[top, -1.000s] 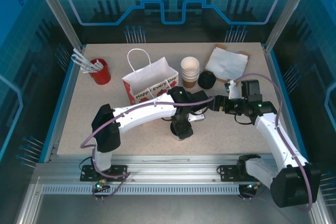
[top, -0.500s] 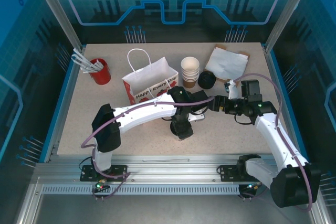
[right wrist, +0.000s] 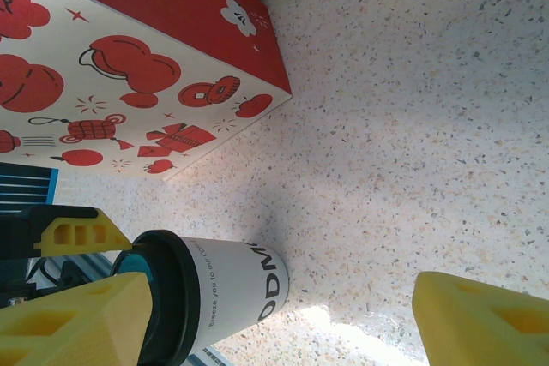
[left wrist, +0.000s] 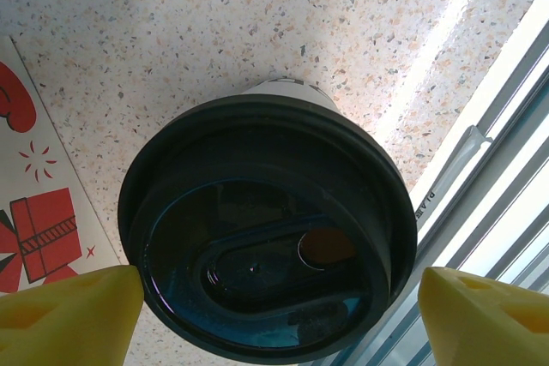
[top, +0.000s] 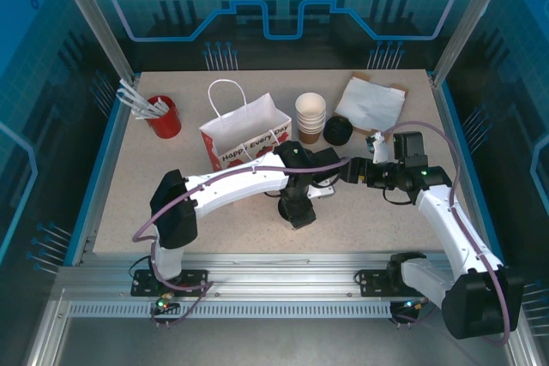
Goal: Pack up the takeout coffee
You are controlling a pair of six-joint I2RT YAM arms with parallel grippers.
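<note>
A speckled bench (top: 386, 212) inside a blue-lit enclosure carries a white-and-red gift bag (top: 244, 136), a pile of white napkins (top: 371, 100), a stack of lidless cups (top: 310, 116) and a red cup (top: 164, 117) of white sticks. The takeout coffee (left wrist: 266, 237) stands upright just in front of the bag, near the bench's front edge. The left claw (left wrist: 274, 315) hangs directly over it, its fingers apart on either side of the black lid. The right claw (right wrist: 279, 319), also spread wide, holds nothing and faces the cup's side. A loose black lid (top: 336, 130) lies beside the cup stack.
</note>
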